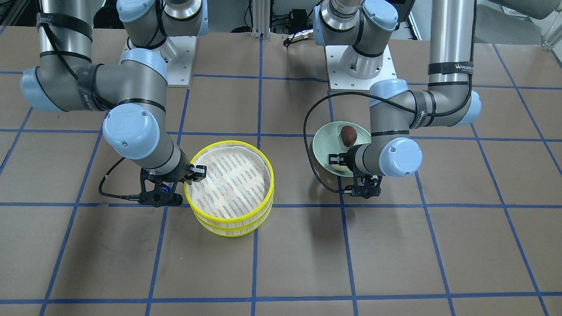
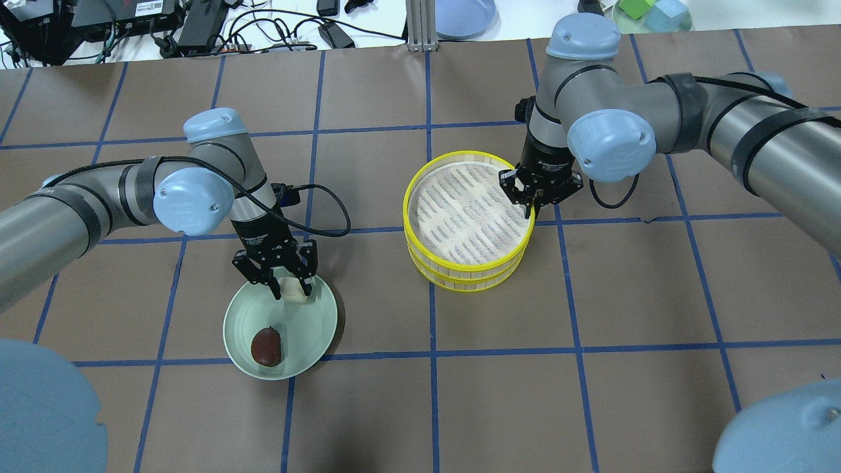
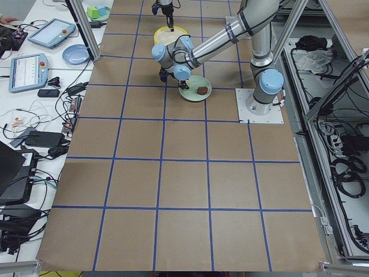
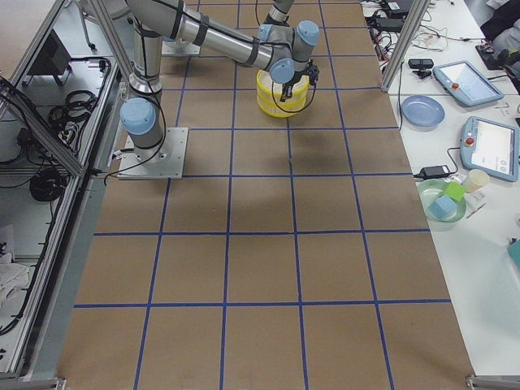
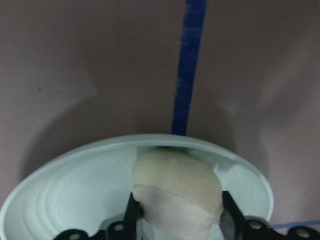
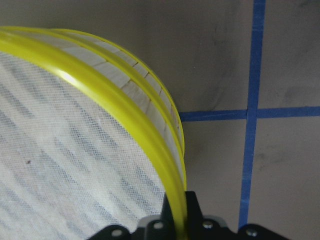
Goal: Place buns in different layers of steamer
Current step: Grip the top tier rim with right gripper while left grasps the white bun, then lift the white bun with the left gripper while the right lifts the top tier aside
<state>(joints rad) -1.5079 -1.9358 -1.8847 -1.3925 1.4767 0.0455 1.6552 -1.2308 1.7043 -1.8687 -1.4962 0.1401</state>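
On the brown, blue-taped surface [image 2: 631, 295] in the overhead view, the steamer [image 2: 460, 281] stands as two stacked round trays with yellow rims, pale slatted sides and a whitish base. The right gripper [image 2: 530, 209] is clamped on the rim of the top tray [image 2: 453, 197], one finger inside, one outside. Well apart lies a smooth pale green plate [image 2: 312, 325]. The glossy oval brown bun [image 2: 267, 346] rests on its robot-side half, and the left gripper [image 2: 290, 293] is closing on the matt cream bun [image 2: 290, 286] at the far rim. Open surface surrounds both dishes.

In the front view the trays sit flush, rims aligned.

In the left wrist view the cream bun — rounded, dough-smooth — fills the gap, with a finger at each flank. I cannot tell if it touches the plate.

In the right wrist view the slick yellow rim runs between the fingers, and the base shows fine mesh.
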